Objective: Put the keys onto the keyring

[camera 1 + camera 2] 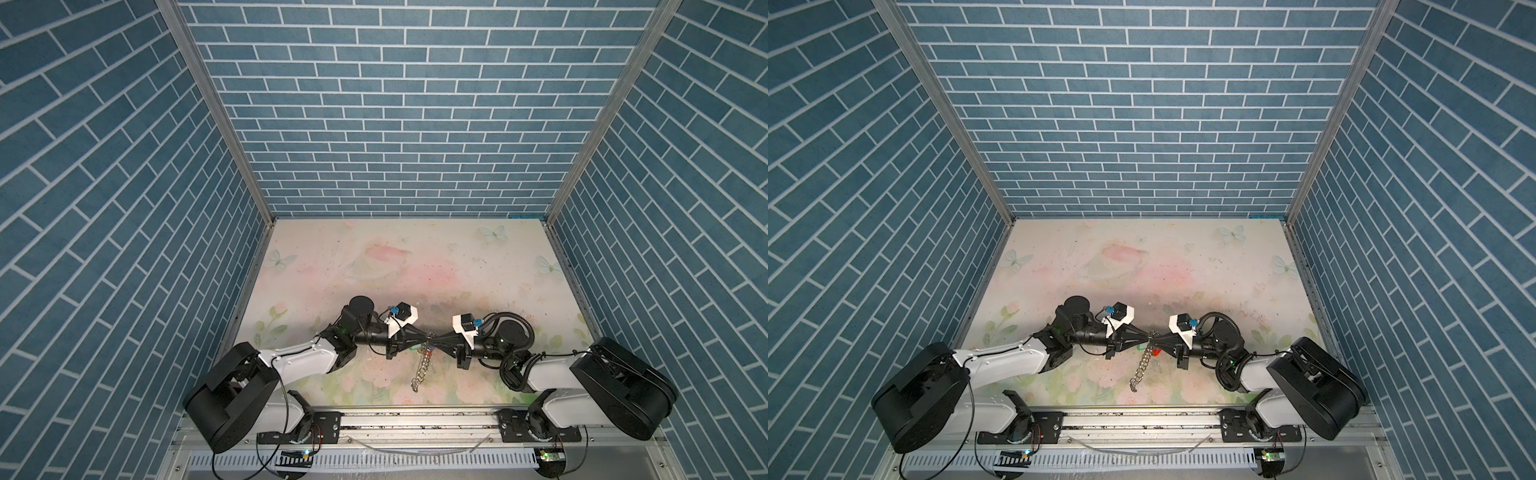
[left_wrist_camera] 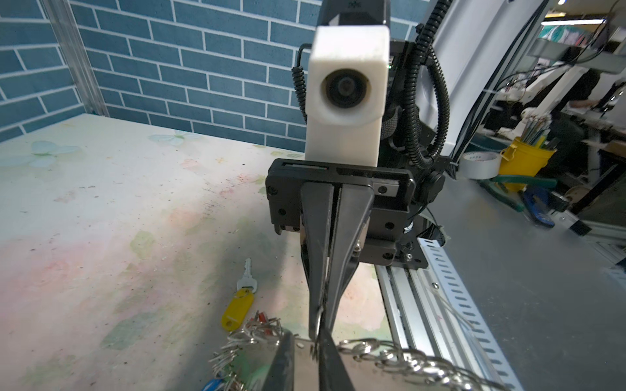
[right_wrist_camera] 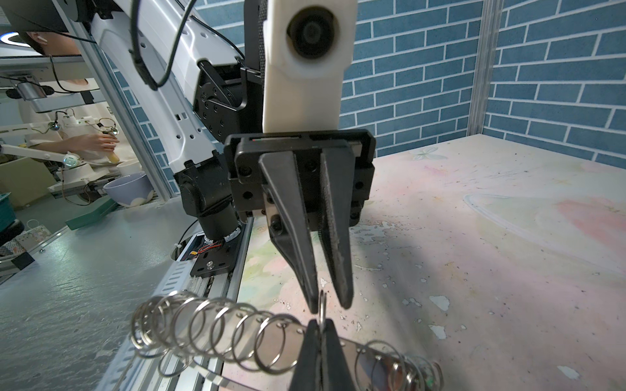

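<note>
Right gripper (image 3: 320,330) fingers are pressed together on the keyring (image 3: 359,353) rim, holding it raised over the table (image 2: 101,203). Left gripper (image 3: 328,306) fingers stand slightly apart, straddling 1 wire ring (image 3: 322,299). Yellow-tagged key (image 2: 238,306) lies flat on the table, untouched. It is judged light, stiff and slippery: pinch the flat tag across its faces, leaving its small loop exposed.

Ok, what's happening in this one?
The two arms meet tip to tip over the table. The right gripper is shut on the keyring, pinching it at the rim, with the wire rings strung along it. The left gripper has its fingers slightly apart around one upright ring on that rim. The key with the yellow tag lies loose on the table nearby, not yet on the keyring.
</note>
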`<state>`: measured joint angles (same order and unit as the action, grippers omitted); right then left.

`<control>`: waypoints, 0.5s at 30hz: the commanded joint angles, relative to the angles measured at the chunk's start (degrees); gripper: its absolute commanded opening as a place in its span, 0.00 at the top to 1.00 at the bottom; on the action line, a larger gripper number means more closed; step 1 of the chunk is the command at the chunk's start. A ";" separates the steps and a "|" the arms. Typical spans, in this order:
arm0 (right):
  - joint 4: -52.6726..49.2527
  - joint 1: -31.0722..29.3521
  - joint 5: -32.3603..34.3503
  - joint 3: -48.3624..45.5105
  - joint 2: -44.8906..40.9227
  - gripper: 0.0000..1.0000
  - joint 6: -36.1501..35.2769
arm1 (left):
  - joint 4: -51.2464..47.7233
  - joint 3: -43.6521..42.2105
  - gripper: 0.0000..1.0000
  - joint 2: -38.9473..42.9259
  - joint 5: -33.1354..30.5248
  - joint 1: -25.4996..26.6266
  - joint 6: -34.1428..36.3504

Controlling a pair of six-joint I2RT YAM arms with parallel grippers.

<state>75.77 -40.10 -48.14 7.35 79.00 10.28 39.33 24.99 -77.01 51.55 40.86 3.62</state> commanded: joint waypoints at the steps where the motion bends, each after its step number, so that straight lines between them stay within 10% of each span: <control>1: 4.30 -0.42 -0.33 2.65 0.30 1.00 0.18 | 1.71 -0.34 0.87 -0.96 1.92 0.01 -0.10; 15: 4.30 -0.68 0.70 2.60 0.39 1.00 -0.31 | -4.02 1.73 1.00 -0.82 1.16 0.80 1.54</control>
<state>75.55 -40.32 -47.72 7.57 79.29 10.24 38.22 25.26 -77.80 52.71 41.23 4.05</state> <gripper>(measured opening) 0.042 0.056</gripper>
